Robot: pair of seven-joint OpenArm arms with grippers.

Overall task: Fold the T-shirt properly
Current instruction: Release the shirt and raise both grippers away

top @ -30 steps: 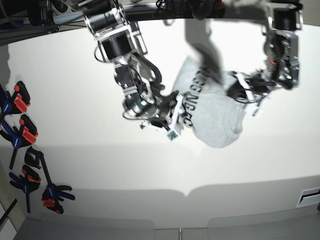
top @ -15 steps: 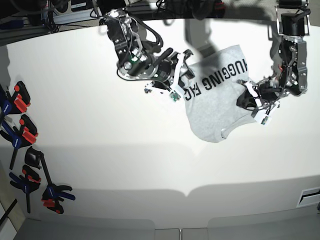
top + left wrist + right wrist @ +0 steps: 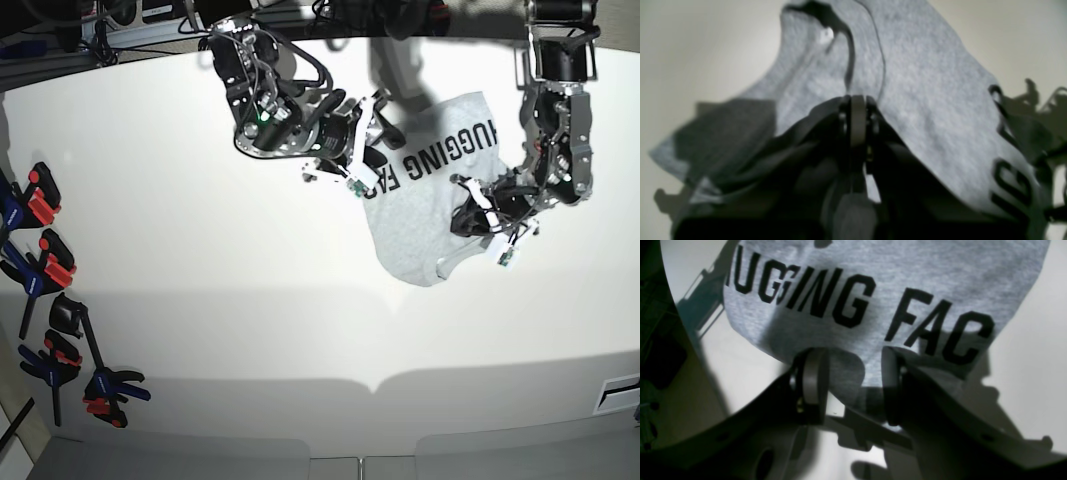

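The light heather-grey cotton T-shirt (image 3: 430,215) with black block capitals lies partly spread, printed side up, on the white matt tabletop (image 3: 180,300), toward its far side. Everything below is placed relative to that shirt.

At the shirt's edge on the base view's right, the left gripper (image 3: 855,110) has its jaws pressed together with nothing between them; the fabric lies on the table below them. At the opposite edge, beside the lettering, the right gripper (image 3: 848,373) stands with its jaws apart. The printed edge lies in front of and between them, and I cannot tell whether the pads touch it.

The step in hand looks like spreading the shirt flat before any fold: neither side is gripped, the printed one is being approached or has just been let go, and the pictures do not settle which. Folding proper has not begun, since the cloth is bunched and the body is not laid out square. The next move seems to call for the right jaws to close on the printed edge and the left jaws on the opposite one, then for both arms to draw apart and lay the cloth flat without dragging it into new creases.

Well apart from the shirt, along the tabletop's edge on the base view's left, lie several black clamps with red and blue handles (image 3: 45,270). Beyond the shirt, past the far edge, is dark cabling and equipment (image 3: 380,12).
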